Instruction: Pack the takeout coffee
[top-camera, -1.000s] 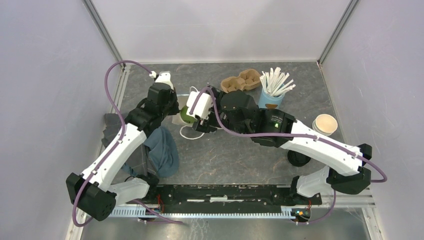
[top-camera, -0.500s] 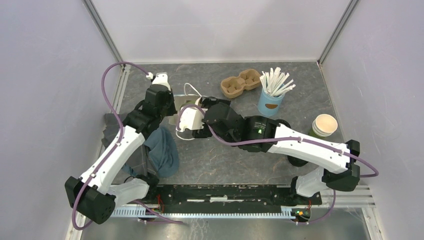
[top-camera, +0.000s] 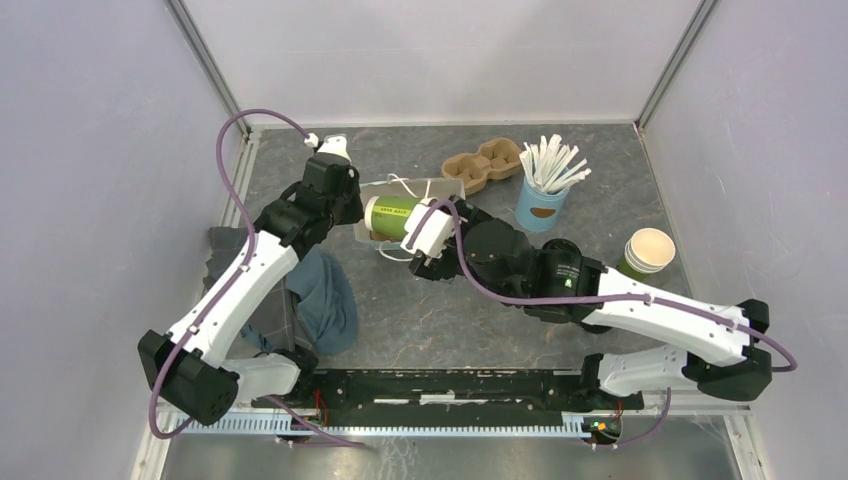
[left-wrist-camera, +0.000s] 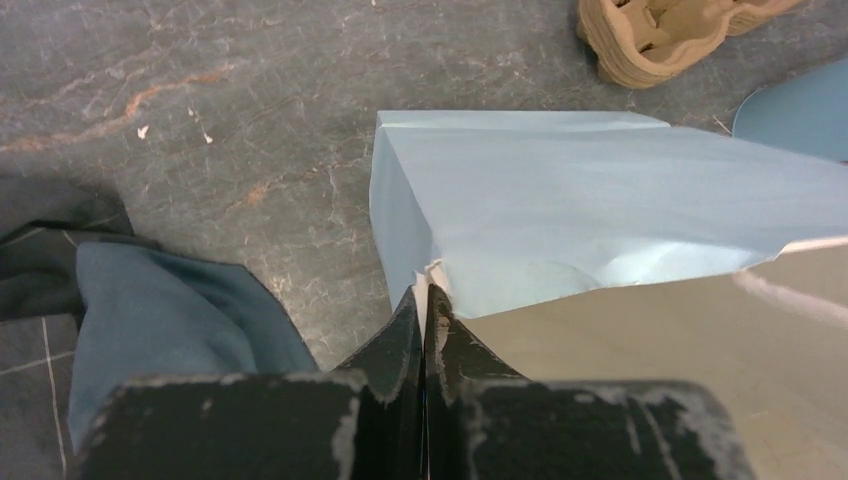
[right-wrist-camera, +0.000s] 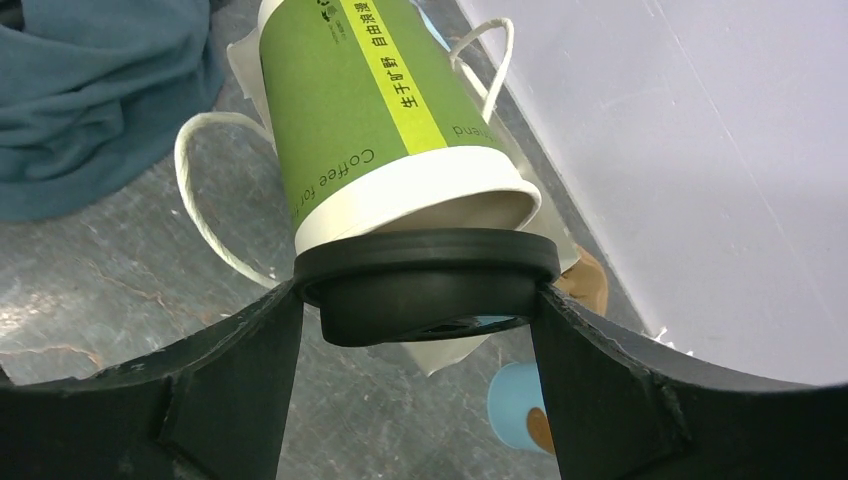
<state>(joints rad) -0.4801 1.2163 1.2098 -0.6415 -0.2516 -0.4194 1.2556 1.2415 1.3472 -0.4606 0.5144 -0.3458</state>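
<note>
The takeout coffee (right-wrist-camera: 370, 110) is a green paper cup with a black lid (right-wrist-camera: 425, 280). It is tipped on its side, base end toward the mouth of the blue bag (left-wrist-camera: 600, 200). My right gripper (right-wrist-camera: 425, 300) holds the lid, one finger on each side of its rim. From above, the cup (top-camera: 392, 213) lies between the bag's cream inner walls (top-camera: 445, 188), with the right gripper (top-camera: 412, 226) just to the right of it. My left gripper (left-wrist-camera: 425, 300) is shut on a corner of the bag's rim. White string handles (right-wrist-camera: 200, 200) hang loose by the cup.
A cardboard cup carrier (top-camera: 483, 165) and a light-blue cup of white sticks (top-camera: 545, 195) stand at the back. A lidless green cup (top-camera: 648, 250) stands at the right. A crumpled blue cloth (top-camera: 325, 300) lies left of centre, near the left arm.
The right arm has lowered the cup slightly at the bag's mouth. The left gripper stayed nearly still at the bag rim.
</note>
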